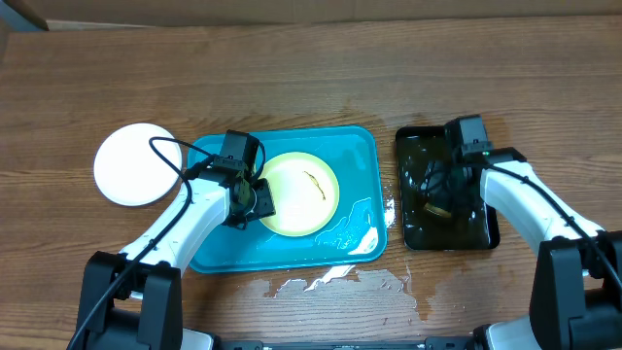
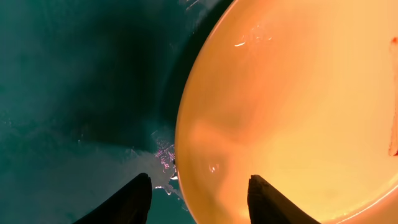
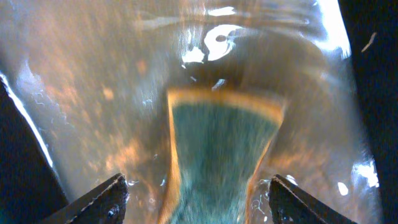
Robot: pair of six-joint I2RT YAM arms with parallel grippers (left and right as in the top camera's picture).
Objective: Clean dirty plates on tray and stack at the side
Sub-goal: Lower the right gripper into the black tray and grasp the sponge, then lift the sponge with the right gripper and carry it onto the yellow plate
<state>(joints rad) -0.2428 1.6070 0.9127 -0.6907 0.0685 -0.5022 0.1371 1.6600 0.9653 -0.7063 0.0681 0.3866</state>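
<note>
Both are gaping: left gripper [image 2: 199, 182] straddling the yellow plate [image 2: 292, 106], right gripper [image 3: 199, 182] bracketing the sponge [image 3: 221, 137]; centre each before closing

Overhead straight down; wrist views close; left shares plate [image 1: 296, 199]

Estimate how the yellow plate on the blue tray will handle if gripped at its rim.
Probably stiff: the yellow plate looks like a rigid shallow dish and should lift in one piece. Likely slippery: water glints on the tray beside it and its surface is glossy, so a rim pinch may slide. Pushed, it would probably skate, not tip, lying flat.
</note>
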